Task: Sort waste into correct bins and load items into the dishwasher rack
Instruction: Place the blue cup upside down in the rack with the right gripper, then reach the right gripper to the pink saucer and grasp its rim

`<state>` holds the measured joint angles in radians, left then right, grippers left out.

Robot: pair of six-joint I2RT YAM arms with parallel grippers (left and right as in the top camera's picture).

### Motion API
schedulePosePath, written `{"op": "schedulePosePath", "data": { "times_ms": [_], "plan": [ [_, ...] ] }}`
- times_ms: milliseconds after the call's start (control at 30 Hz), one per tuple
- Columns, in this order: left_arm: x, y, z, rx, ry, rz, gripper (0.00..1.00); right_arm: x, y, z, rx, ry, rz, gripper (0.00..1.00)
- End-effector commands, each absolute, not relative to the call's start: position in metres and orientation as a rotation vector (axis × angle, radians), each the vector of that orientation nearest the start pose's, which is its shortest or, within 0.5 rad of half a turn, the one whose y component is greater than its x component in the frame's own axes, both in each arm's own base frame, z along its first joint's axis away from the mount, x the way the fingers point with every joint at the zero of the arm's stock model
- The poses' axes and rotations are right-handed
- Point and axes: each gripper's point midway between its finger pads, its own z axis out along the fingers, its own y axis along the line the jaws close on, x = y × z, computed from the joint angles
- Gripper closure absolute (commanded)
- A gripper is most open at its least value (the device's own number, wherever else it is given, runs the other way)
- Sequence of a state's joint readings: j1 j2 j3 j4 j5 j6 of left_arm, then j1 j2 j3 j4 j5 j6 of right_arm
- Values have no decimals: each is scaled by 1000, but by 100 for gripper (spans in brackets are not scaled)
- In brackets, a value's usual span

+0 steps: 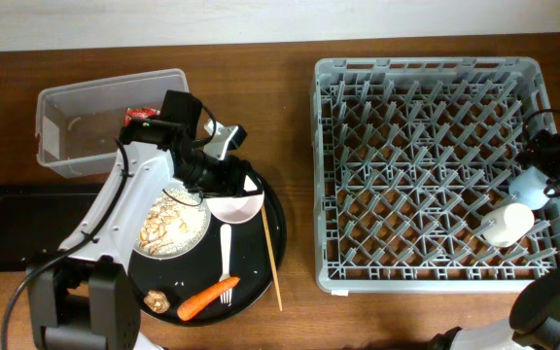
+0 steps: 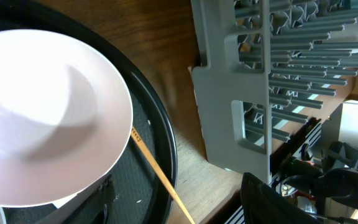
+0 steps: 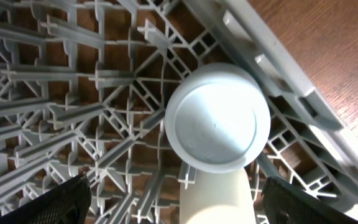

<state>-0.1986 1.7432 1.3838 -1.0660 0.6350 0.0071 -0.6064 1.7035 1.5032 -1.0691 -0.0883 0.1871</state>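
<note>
At the lower edge of the overhead frame, the orange carrot (image 1: 207, 298) and a brown lump of food scrap (image 1: 158, 301) lie on the round black tray (image 1: 194, 270), not yet sorted. Just above them is the white fork (image 1: 226, 255). The wooden chopstick (image 1: 271, 258) lies along the tray's right side, its lower end past the rim. Further up, the white plate (image 1: 204, 233) carries the beige crumbs (image 1: 163, 222), and the pale pink bowl (image 1: 236, 204) sits just beside it at its upper right. The left end effector (image 1: 229, 181) hangs right at this bowl; I cannot tell whether it pinches the rim or only stands around it. I judge that the bowl is the next item for the rack.

At the right, in the lower right corner of the grey dishwasher rack (image 1: 416, 282), the cream cup (image 1: 507, 224) and the light blue cup (image 1: 530, 185) sit close together. The blue one is bottom up, probably so that water drains. The right end effector (image 3: 182, 205) is spread wide, its fingers (image 3: 61, 199) apart from both cups.

Farthest, at the upper left, the clear tub (image 1: 110, 80) holds the red wrapper (image 1: 142, 114), so it seems to serve for packaging. The shallow black tray (image 1: 27, 219) below it probably waits for the food waste.
</note>
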Motion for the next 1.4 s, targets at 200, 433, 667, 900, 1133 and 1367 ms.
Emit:
{"op": "schedulePosePath", "data": {
  "times_ms": [200, 433, 667, 900, 1133, 1367],
  "plan": [
    [319, -155, 128, 340, 2925, -897, 36, 331, -137, 202, 706, 2596, 368, 9],
    [317, -94, 103, 54, 3108, -357, 36, 325, 1, 272, 1, 2520, 437, 9],
    [308, -26, 106, -488, 3105, 9, 36, 313, 175, 251, -646, 2515, 606, 10],
    [293, 43, 131, -836, 2994, 0, 32, 339, 278, 179, -747, 2543, 482, 10],
    [283, 62, 132, -942, 2984, 4, 31, 361, 292, 95, -554, 2708, 332, 28],
    [284, 62, 132, -942, 2982, 5, 31, 356, 300, 52, -569, 2800, 357, 46]
  ]
}}
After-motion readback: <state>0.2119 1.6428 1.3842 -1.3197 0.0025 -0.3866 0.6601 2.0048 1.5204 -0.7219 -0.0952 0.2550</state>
